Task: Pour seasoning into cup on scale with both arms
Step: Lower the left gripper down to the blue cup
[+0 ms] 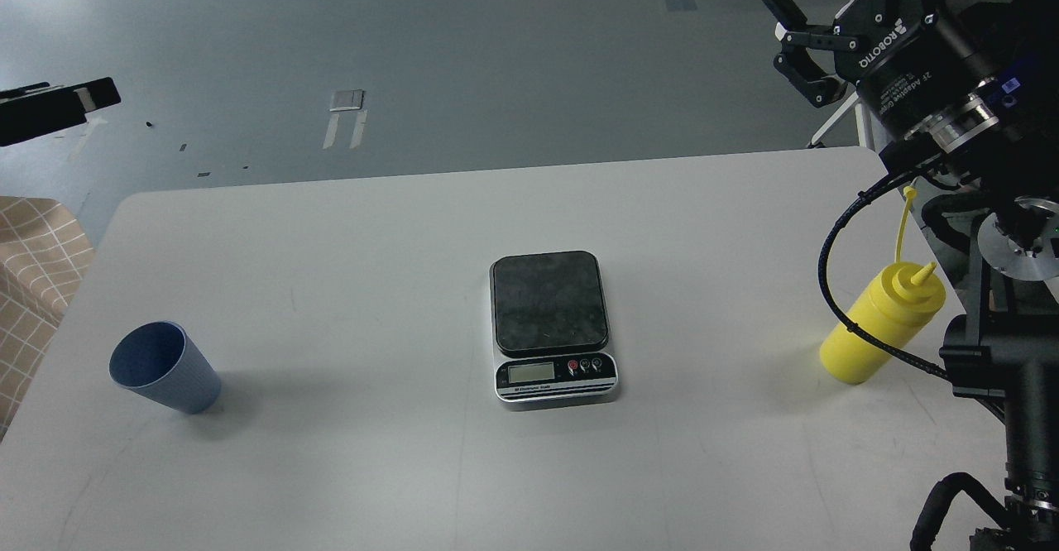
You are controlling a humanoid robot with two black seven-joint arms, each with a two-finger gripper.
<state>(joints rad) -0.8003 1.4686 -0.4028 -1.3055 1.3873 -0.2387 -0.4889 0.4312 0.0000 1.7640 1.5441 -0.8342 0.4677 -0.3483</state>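
Head view showed scale [549, 303] mid-table, cup [164, 367] far left near edge, seasoning [879, 325] far right, right gripper [792, 48] spread, empty; left gripper [79, 98] state unclear.

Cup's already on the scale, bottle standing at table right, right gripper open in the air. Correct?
Not quite. The head view shows the cup standing on the table at far left, and the scale bare. The bottle does stand at right, and the right gripper is open, raised.

"ROBOTIQ" and "2F Adaptive Gripper" stand on the right gripper [793, 48]; the scale's [553, 329] front lettering is too small to read.
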